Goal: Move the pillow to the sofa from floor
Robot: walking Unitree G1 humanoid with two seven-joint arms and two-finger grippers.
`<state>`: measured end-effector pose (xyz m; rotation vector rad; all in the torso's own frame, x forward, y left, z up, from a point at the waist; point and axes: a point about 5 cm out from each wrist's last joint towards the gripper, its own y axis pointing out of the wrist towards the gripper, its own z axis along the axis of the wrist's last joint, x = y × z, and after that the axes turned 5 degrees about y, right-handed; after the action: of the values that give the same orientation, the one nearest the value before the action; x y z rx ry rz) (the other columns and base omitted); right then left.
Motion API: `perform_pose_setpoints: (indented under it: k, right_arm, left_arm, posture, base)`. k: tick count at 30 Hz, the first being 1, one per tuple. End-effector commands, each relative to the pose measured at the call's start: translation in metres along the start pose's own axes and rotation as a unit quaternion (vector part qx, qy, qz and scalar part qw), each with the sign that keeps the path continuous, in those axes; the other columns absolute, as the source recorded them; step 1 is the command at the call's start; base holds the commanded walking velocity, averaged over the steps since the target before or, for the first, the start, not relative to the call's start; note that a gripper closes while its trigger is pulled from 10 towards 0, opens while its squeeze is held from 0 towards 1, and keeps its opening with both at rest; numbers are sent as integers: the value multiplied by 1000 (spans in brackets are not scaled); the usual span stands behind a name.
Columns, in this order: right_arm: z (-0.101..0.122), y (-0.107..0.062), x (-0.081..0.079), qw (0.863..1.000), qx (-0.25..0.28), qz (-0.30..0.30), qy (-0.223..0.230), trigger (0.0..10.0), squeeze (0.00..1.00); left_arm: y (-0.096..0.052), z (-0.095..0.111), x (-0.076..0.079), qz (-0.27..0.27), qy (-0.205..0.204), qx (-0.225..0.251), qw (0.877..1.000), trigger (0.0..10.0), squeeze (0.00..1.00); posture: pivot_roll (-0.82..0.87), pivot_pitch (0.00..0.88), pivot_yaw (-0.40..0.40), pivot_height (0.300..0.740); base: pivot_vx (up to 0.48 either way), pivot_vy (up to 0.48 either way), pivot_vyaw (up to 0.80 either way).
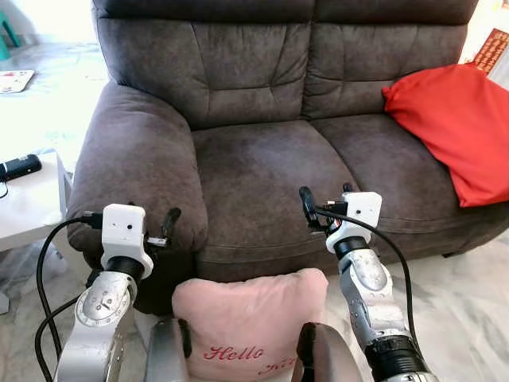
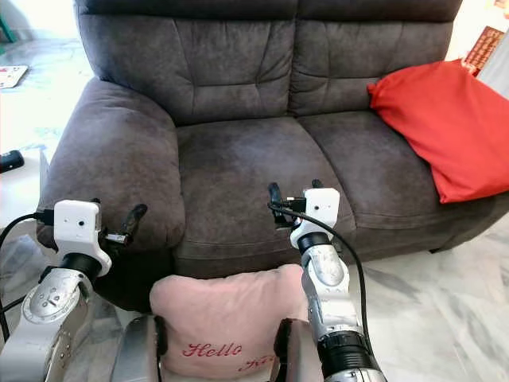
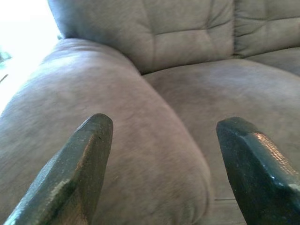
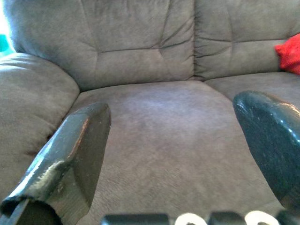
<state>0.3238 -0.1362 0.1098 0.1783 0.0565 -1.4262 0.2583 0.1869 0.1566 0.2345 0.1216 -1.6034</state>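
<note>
- A pink pillow (image 1: 250, 318) with "Hello" sewn on it is seen nearest the camera, low down between the two arms. It is still on the floor, leaning against the front of the sofa (image 1: 270, 171), just under the seat edge.
- The left gripper (image 1: 165, 231) is held up in front of the sofa's fat armrest. Its two black fingers (image 3: 75, 173) are spread wide apart, and nothing is held between them.
- The right gripper (image 1: 326, 208) is held up over the front edge of the seat. Its fingers are also spread wide, and nothing is held.
- Both grippers are above the pillow and not touching it.
- A red cushion (image 1: 461, 127) is seen lying on the far right of the sofa. A white side table (image 1: 28, 203) with a dark remote (image 1: 20, 166) on it stands to the left.
- The step seems to be the start: the pillow is not yet grabbed.
- Next, both grippers probably must be brought down to the pillow's sides and closed on it, so it can be lifted onto the seat.
- The pillow is shown in the eye views. In the wrist views the seat and armrest are shown close up between the open fingers.
</note>
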Motion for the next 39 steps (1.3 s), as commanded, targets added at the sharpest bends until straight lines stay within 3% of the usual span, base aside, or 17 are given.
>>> perform_pose_setpoints:
  k: [1, 8, 19, 27, 30, 31, 33, 36, 37, 39]
  right_arm:
    - [4, -1, 2, 1000, 6, -3, -3, 10000, 0]
    - [1, -3, 0, 1000, -1, -2, 0, 10000, 0]
    - [0, -4, 1, 1000, -8, -3, -1, 10000, 0]
    - [0, -6, 9, 1000, -12, -10, -9, 10000, 0]
    - [1, -7, 11, 1000, -12, -11, -11, 10000, 0]
    - [1, -7, 11, 1000, -12, -11, -11, 10000, 0]
    - [1, -7, 13, 1000, -13, -12, -12, 10000, 0]
    - [1, -6, 14, 1000, -14, -12, -13, 10000, 0]
    - [1, -6, 14, 1000, -14, -12, -13, 10000, 0]
    - [1, -4, 14, 1000, -18, -10, -16, 10000, 0]
  left_arm:
    - [-1, 4, 4, -11, -1, 9, 1000, 10000, 0]
    - [-1, 5, 5, -20, -4, 10, 1000, 10000, 0]
    - [-3, 4, 8, -32, -8, 6, 999, 10000, 0]
    - [-11, -10, 7, -73, 6, -42, 996, 10000, 0]
    - [-39, -33, -15, -66, 39, -105, 992, 10000, 0]
    - [-39, -33, -15, -66, 39, -105, 992, 10000, 0]
    - [-64, -46, -26, -58, 46, -150, 986, 10000, 0]
    - [-85, -59, -27, -65, 40, -199, 977, 10000, 0]
    - [-85, -59, -27, -65, 40, -199, 977, 10000, 0]
    - [-87, -81, -23, -62, 8, -238, 969, 10000, 0]
  posture:
    - [212, 0, -95, 535]
    - [210, 0, -92, 535]
    - [214, 0, -94, 535]
    - [207, 0, -97, 535]
    - [209, 0, -98, 535]
    - [209, 0, -98, 535]
    - [214, 0, -100, 535]
    - [223, 0, -108, 535]
    - [223, 0, -108, 535]
    - [227, 0, -115, 535]
  base:
    - [-251, 0, 0]
    - [-298, 0, 0]
    - [0, 0, 0]
    - [0, 0, 0]
    - [0, 0, 0]
    - [0, 0, 0]
    - [0, 0, 0]
    - [0, 0, 0]
    - [0, 0, 0]
    - [0, 0, 0]
